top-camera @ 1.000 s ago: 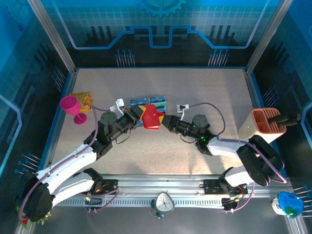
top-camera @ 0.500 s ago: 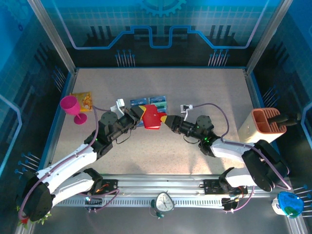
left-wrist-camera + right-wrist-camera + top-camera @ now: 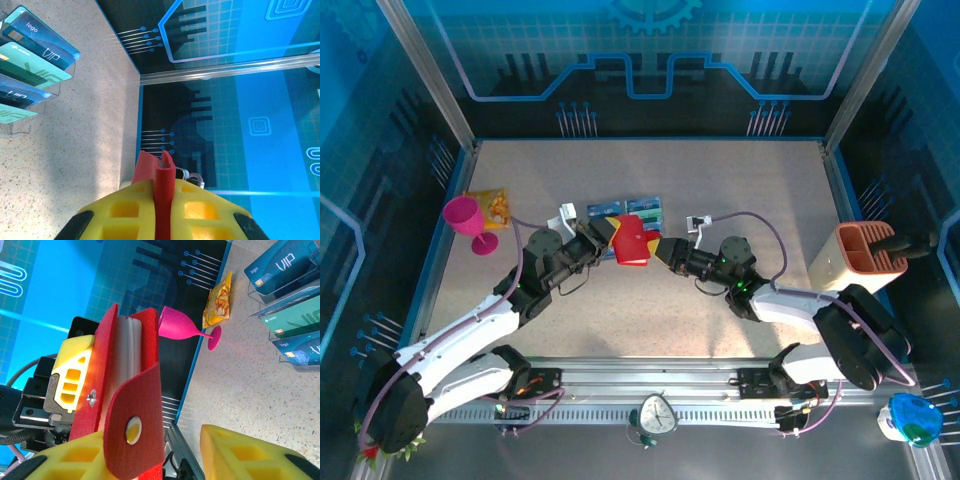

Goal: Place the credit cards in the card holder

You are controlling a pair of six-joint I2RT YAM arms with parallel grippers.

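The red card holder point(image 3: 632, 240) hangs above the table's middle, and my left gripper point(image 3: 607, 238) is shut on its left edge. In the left wrist view the yellow fingers point(image 3: 125, 210) pinch the red card holder point(image 3: 150, 167) on edge. My right gripper point(image 3: 667, 250) is at the holder's right side with its jaws open. In the right wrist view the holder's snap flap point(image 3: 137, 425) lies against one finger point(image 3: 70, 462), and the other finger stands well apart. The credit cards point(image 3: 626, 210), blue and teal, stand in a clear rack behind the holder; they also show as credit cards point(image 3: 30, 65) and credit cards point(image 3: 292, 315).
A pink goblet point(image 3: 470, 222) and a yellow-orange packet point(image 3: 490, 205) stand at the left. An orange-brown slotted organizer point(image 3: 860, 255) stands at the right edge. Blue walls ring the table.
My right gripper has shifted slightly beside the holder and its jaws have widened a little. The left arm and the card holder have stayed put.
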